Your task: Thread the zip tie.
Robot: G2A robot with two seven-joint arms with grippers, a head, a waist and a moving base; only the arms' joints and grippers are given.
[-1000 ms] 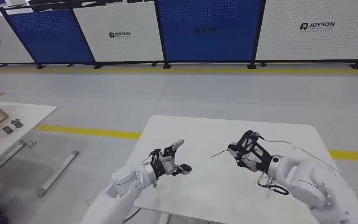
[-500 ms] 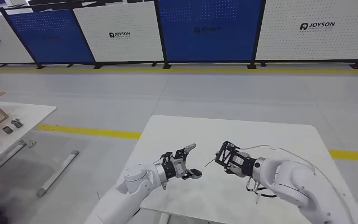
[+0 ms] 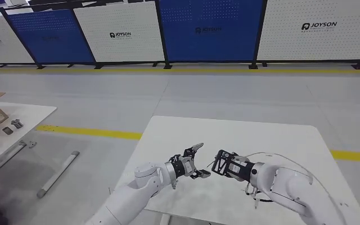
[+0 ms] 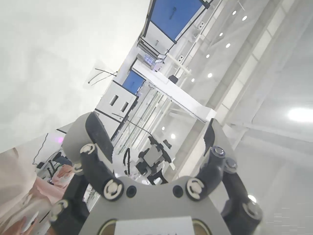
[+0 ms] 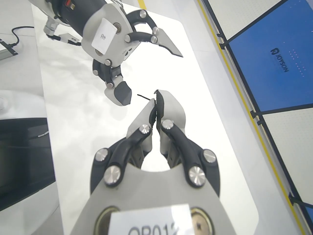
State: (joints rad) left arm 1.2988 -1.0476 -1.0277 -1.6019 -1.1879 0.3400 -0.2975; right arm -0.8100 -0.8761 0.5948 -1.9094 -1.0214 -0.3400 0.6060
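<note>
A thin black zip tie (image 5: pixel 142 96) sticks out of my right gripper (image 5: pixel 155 100), which is shut on it over the front middle of the white table (image 3: pixel 270 135). Only its short free end shows past the fingertips. My left gripper (image 5: pixel 151 74) faces it with its jaws wide apart, and the lower fingertip (image 5: pixel 121 94) is a short way from the tie's tip. In the top view the left gripper (image 3: pixel 202 161) and right gripper (image 3: pixel 217 163) almost meet, with the zip tie (image 3: pixel 210 164) between them. From the left wrist, the open left gripper (image 4: pixel 154 133) frames the right gripper (image 4: pixel 151 158).
A black cable (image 3: pixel 253 194) loops beside the right arm near the table's front edge. A second white table (image 3: pixel 22 118) with small parts stands far to the left. Blue and white partition panels (image 3: pixel 211 31) line the back of the room.
Both arms have closed in on each other: the right gripper carried the zip tie leftward and the left gripper moved rightward, so the wide gap between them is now very small.
</note>
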